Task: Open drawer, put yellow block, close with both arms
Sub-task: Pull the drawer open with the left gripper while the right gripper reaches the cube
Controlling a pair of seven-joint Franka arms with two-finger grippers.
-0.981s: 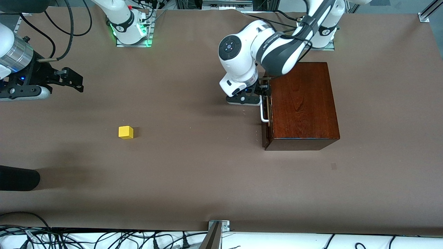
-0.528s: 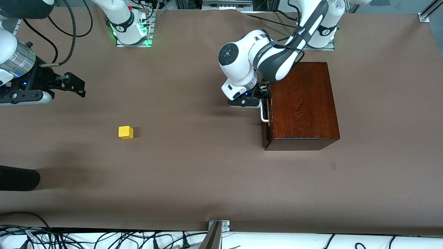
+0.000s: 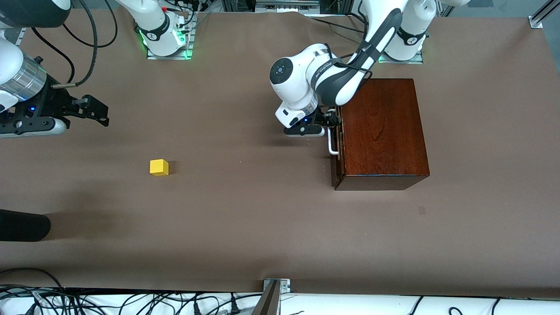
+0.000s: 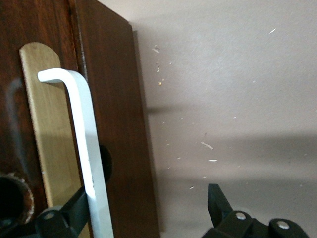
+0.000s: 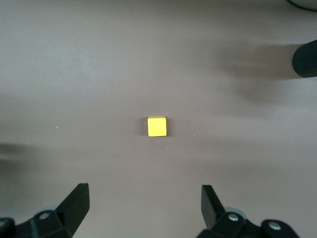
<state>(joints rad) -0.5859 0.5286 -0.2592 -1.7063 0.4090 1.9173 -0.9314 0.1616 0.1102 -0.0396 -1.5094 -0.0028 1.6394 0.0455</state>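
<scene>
The dark reddish-brown box (image 3: 383, 131) stands toward the left arm's end of the table. Its drawer front (image 3: 337, 168) faces the right arm's end and looks shut. My left gripper (image 3: 335, 120) is open at the white bar handle (image 3: 332, 144). In the left wrist view one finger (image 4: 74, 203) sits between the handle (image 4: 84, 134) and the drawer front, and the other finger (image 4: 215, 196) is wide apart over the table. The yellow block (image 3: 159, 167) lies on the table. My right gripper (image 3: 104, 114) is open and empty in the air, with the block (image 5: 157, 126) ahead of its fingers (image 5: 77, 198).
A brown mat (image 3: 245, 218) covers the table. A black rounded object (image 3: 22, 225) juts in at the edge near the right arm's end; it also shows in the right wrist view (image 5: 304, 58). A metal bracket (image 3: 273, 288) sits at the near edge.
My left arm's wrist has moved lower, staying at the handle. My right gripper has drifted slightly nearer the block. The block has not moved.
</scene>
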